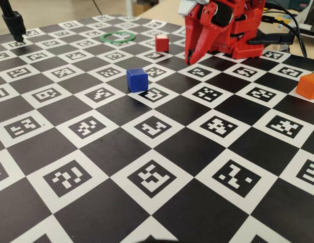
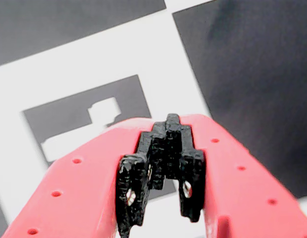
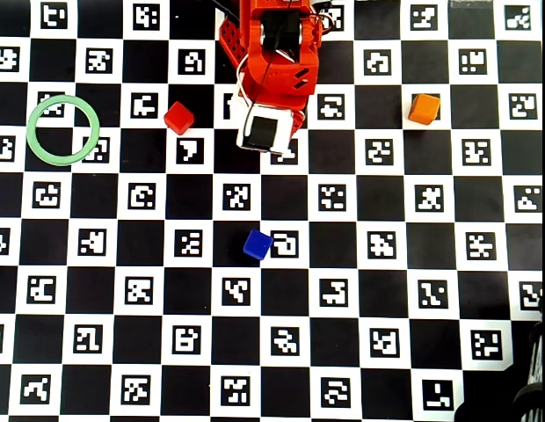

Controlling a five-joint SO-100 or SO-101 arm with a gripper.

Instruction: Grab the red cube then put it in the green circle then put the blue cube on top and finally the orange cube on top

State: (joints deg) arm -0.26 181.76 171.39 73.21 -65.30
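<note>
The hand (image 1: 189, 59) is clenched and holds nothing, its tips pointing down close above the worktop (image 1: 162, 152). The red cube (image 1: 161, 42) sits near it, apart from the empty green circle (image 1: 117, 36). The blue cube (image 3: 257, 244) and the orange cube (image 3: 424, 108) stand alone.

Bright, even light with soft shadows; the wrist view is blurred.

Bare board around red cube (image 3: 178, 117), green circle (image 3: 63, 129) unobstructed (blue cube (image 3: 257, 244) well apart)

Black-and-white marker-checkered tabletop (image 1: 162, 207)
</note>
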